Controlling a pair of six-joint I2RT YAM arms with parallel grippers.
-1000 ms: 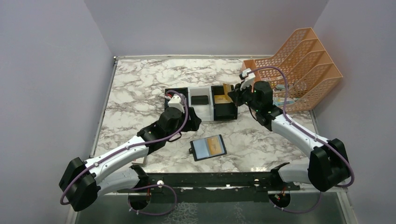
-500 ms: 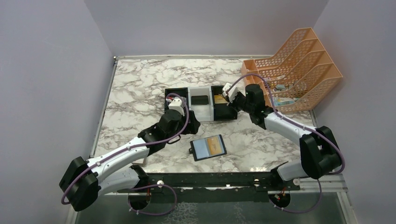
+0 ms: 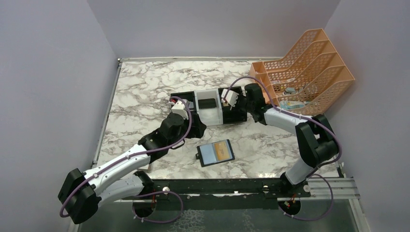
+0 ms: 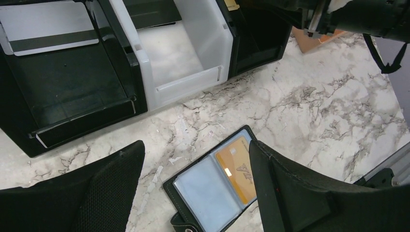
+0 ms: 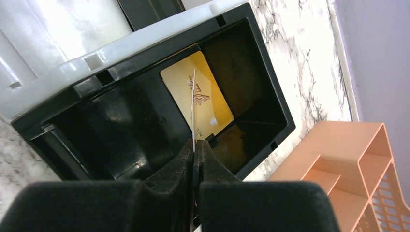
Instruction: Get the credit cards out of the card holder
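The black card holder (image 3: 216, 152) (image 4: 212, 188) lies open on the marble, with a gold credit card (image 4: 237, 169) in its right pocket and its left pocket pale. My left gripper (image 3: 197, 129) (image 4: 196, 145) hangs open just above the holder's far edge, touching nothing. A silver-grey card (image 4: 46, 26) rests in the tray's left black compartment. My right gripper (image 3: 232, 107) (image 5: 194, 145) is shut on a thin card seen edge-on (image 5: 193, 111), held inside the right black compartment. A gold card (image 5: 208, 99) lies in there behind it.
The black-white-black tray (image 3: 209, 116) (image 4: 186, 82) (image 5: 270, 111) stands mid-table, with a small black object (image 3: 207, 103) in its white middle bin. An orange file rack (image 3: 309, 72) (image 5: 338, 159) fills the back right corner. Walls close in on both sides.
My right arm has turned at the wrist and reached down over the tray's right compartment, still pinching its card. The left gripper has barely moved.
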